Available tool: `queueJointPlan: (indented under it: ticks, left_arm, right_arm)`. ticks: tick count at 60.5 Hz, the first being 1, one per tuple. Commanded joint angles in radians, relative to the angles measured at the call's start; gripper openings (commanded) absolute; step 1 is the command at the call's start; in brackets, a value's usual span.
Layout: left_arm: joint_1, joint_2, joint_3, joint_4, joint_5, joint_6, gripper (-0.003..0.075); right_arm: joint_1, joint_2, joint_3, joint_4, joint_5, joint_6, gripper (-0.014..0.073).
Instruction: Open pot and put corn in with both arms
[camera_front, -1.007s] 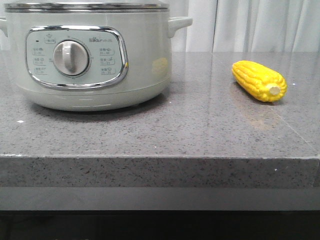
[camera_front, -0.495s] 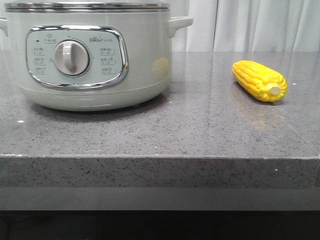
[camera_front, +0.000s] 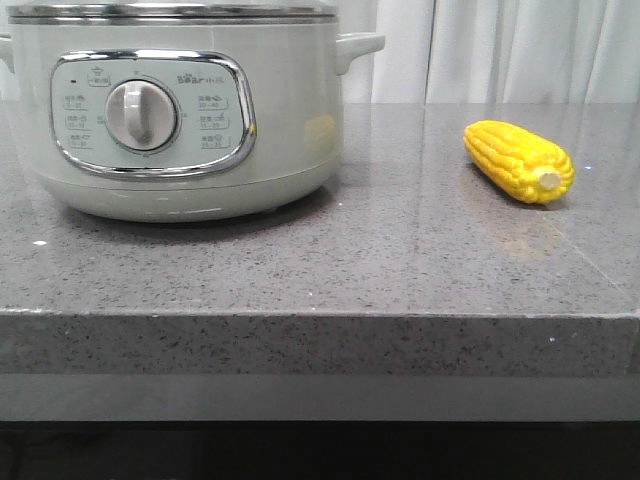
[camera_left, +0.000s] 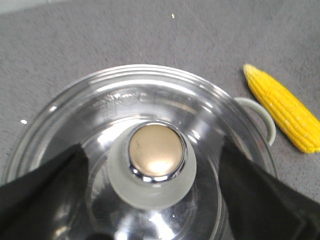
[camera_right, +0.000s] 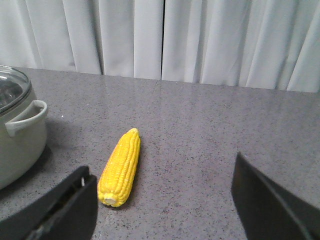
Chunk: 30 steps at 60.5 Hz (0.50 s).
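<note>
We log: pot (camera_front: 180, 110) lidded, no change in front view over last second. Left gripper (camera_left: 150, 200) spread around lid knob (camera_left: 152, 160); right gripper (camera_right: 162, 210) spread above worktop (camera_front: 400, 260), corn (camera_front: 518, 160) unlifted. Opening pending.

The pot (camera_front: 175, 110) stays still at the upper left of the front view, its dial (camera_front: 141, 115) unmoved too.

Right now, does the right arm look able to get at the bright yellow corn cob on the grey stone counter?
Probably yes. The bright yellow corn cob lies alone on the grey stone counter, apart from the pale green pot. The right gripper is open, and nothing stands between it and the cob.
</note>
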Motion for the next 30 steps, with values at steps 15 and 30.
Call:
queueJointPlan:
  ticks: [15, 30]
  left_arm:
    - [-0.007, 0.096, -0.135, -0.036, 0.024, -0.010, 0.0611]
    - [-0.007, 0.121, -0.135, -0.036, 0.022, -0.010, 0.0608]
  right_arm:
    - [-0.007, 0.014, -0.036, -0.007, -0.070, -0.005, 0.0571]
    - [-0.007, 0.014, -0.036, -0.007, -0.070, -0.005, 0.0571]
